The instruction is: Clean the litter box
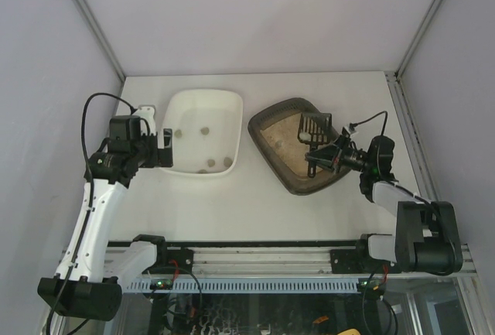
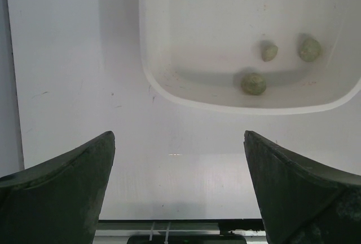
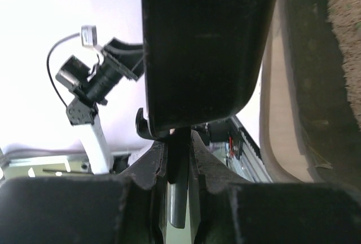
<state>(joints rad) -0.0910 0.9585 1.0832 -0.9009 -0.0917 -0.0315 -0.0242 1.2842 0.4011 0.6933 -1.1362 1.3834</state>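
The dark grey-brown litter box (image 1: 288, 166) with beige litter sits right of centre, turned at an angle. My right gripper (image 1: 331, 154) hovers over its right side, shut on the handle of a black slotted scoop (image 1: 314, 128) whose head is over the litter. In the right wrist view the scoop handle (image 3: 179, 159) is clamped between the fingers, the scoop back (image 3: 203, 47) fills the middle, and the box rim (image 3: 304, 86) and litter (image 3: 345, 41) show at right. My left gripper (image 1: 165, 154) is open and empty at the left edge of the white tray (image 1: 179, 111).
The white tray's rim (image 2: 169, 89) lies ahead of my left gripper (image 2: 177, 165); it holds several greenish-grey clumps, such as one clump (image 2: 254, 83). The walls of the enclosure stand left, right and behind. The rail (image 1: 255, 261) with the arm bases runs along the near edge.
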